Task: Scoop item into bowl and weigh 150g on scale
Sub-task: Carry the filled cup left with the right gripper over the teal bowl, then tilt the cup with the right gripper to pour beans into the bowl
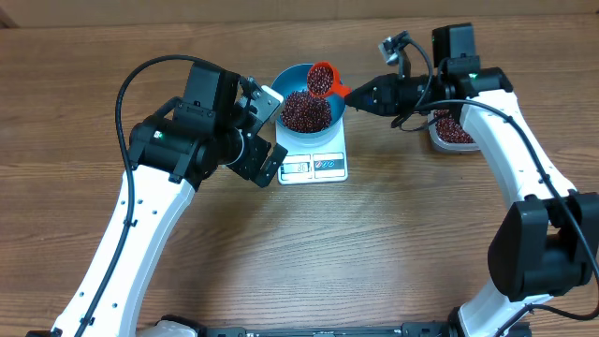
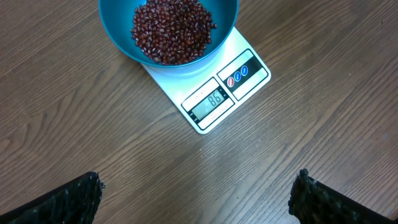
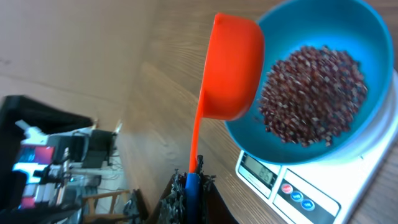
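Orange scoop (image 3: 231,68), gripped by its handle in the right hand (image 3: 188,186), hangs over the bowl (image 3: 367,25) on the scale (image 3: 311,193) just ahead; tipping fast could overshoot or scatter beans (image 3: 311,93), while the left hand (image 2: 198,190) gapes wide, empty

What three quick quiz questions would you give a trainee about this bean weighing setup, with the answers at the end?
1. True or false: the teal bowl of beans stands on the white scale.
2. What does the right gripper hold? A) the orange scoop, by its handle; B) the bowl's rim; C) nothing.
3. Fill in: the left gripper has its jaws ____ and holds nothing.
Key: 1 true; 2 A; 3 open.
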Controlling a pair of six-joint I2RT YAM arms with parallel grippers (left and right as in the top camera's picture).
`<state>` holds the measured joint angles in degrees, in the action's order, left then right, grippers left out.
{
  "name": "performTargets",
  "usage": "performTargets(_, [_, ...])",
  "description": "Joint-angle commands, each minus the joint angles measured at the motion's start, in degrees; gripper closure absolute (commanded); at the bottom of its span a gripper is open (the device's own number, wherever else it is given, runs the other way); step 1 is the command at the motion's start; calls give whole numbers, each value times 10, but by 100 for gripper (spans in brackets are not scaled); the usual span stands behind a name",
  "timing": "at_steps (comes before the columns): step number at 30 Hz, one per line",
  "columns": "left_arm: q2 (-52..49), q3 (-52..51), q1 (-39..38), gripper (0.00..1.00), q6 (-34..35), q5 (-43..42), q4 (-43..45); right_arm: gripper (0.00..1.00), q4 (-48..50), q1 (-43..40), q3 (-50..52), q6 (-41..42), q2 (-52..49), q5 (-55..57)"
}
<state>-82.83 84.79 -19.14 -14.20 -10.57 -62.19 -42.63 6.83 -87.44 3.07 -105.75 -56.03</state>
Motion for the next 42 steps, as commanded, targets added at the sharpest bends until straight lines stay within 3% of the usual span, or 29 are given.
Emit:
performTargets(1, [4, 9, -4, 0, -15, -9, 0, 97, -5, 1, -19, 30, 18, 66])
performTargets(22, [4, 9, -4, 0, -15, -9, 0, 96, -34, 82, -62, 27, 18, 219])
performTargets(34, [4, 9, -4, 0, -15, -9, 0, 97, -92, 134, -97, 11, 18, 363])
performTargets(42, [4, 9, -4, 0, -15, -9, 0, 96, -97, 138, -100, 10, 18, 367])
